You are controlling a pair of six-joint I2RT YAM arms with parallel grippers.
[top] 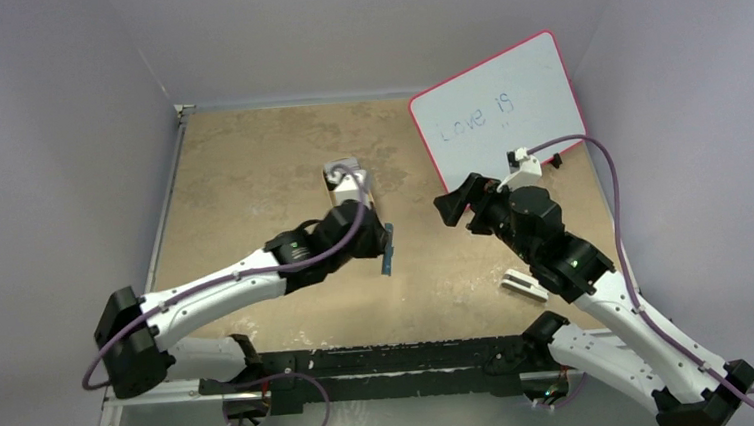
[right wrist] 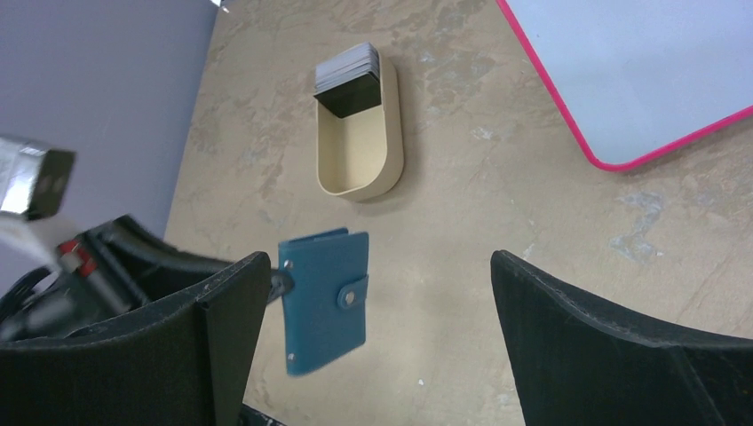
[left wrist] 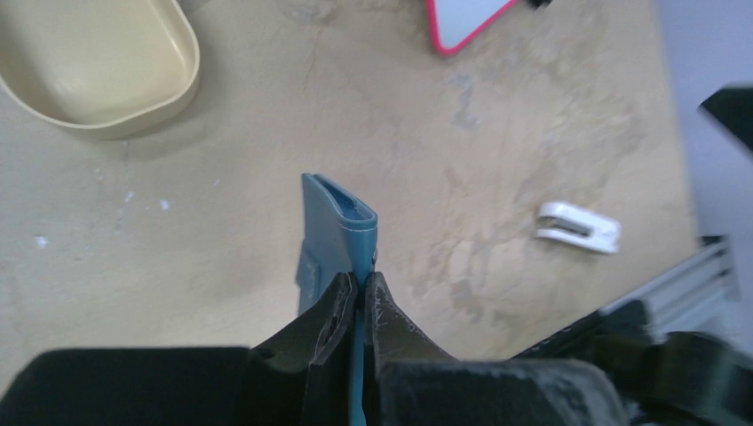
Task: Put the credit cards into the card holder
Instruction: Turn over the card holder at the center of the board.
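Since the left gripper [left wrist: 360,288] pinches the card holder [left wrist: 342,226] by only a thin strip of one edge, the grip looks to me like the weak point. At the bottom centre of the left wrist view its jaws are pressed together on the teal flap. The wallet sticks out edge-on above the table and is folded shut as far as I can tell.

In the right wrist view the wallet hangs in the lower middle of the frame, its snap tab facing the camera. The right gripper [right wrist: 380,328] is spread wide on either side of that view and holds nothing.

The wallet looks soft, so any quick swing could twist it or let it slide out of the pinch. If the right fingers close on it off-centre, they could tug it free rather than open it.

The tab also appears fastened, and no card will go in until that flap is undone.

The credit cards [right wrist: 346,71] sit stacked at the far end of the tan tray [right wrist: 395,151], in the upper middle of the frame and well apart from the wallet. A clumsy reach there could scatter the stack.
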